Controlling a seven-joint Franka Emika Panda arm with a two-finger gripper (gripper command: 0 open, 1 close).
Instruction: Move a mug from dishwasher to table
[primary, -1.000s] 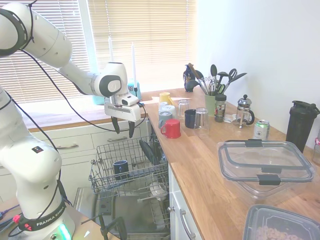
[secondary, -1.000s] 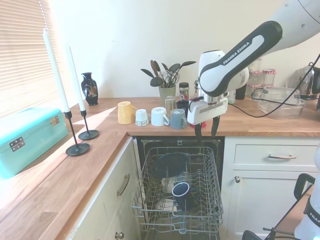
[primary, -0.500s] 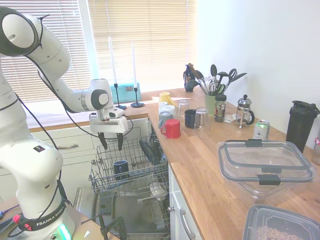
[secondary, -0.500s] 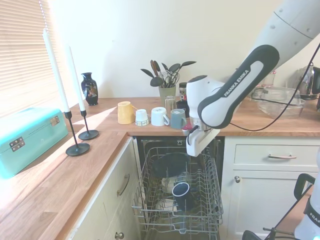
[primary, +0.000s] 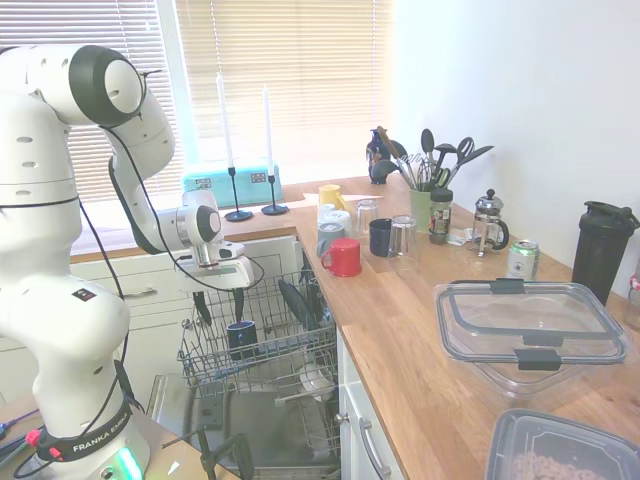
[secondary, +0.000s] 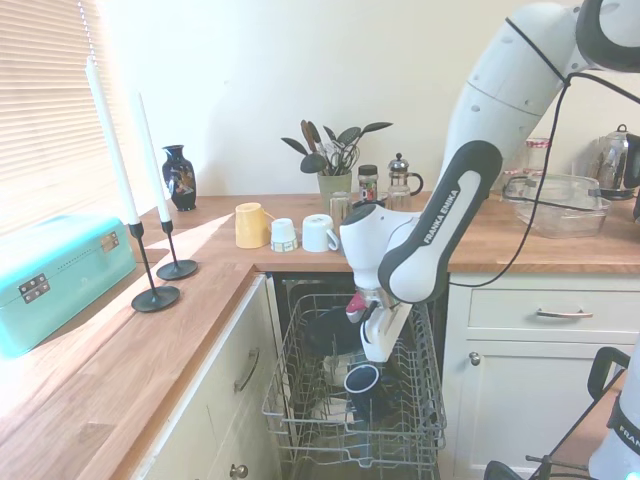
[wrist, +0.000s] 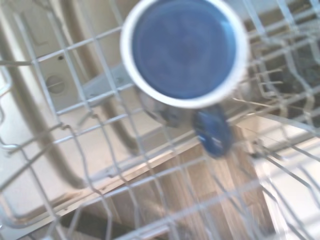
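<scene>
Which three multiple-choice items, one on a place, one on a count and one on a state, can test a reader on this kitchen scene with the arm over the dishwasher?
1. Where is the dark navy mug?
A. on the wooden table
B. in the wire rack of the dishwasher
C. inside the clear lidded container

2. How many white candles stand near the window?
A. two
B. four
C. one

3. What is the state of the end effector?
A. shut on the mug
B. holding the red mug
C. open, holding nothing

Answers:
1 B, the mug stands in the rack of the dishwasher, below the edge of the table.
2 A, two candles rise from dark holders beside the teal box.
3 C, the fingers hang apart above the rack, and the red mug rests on the table.
</scene>
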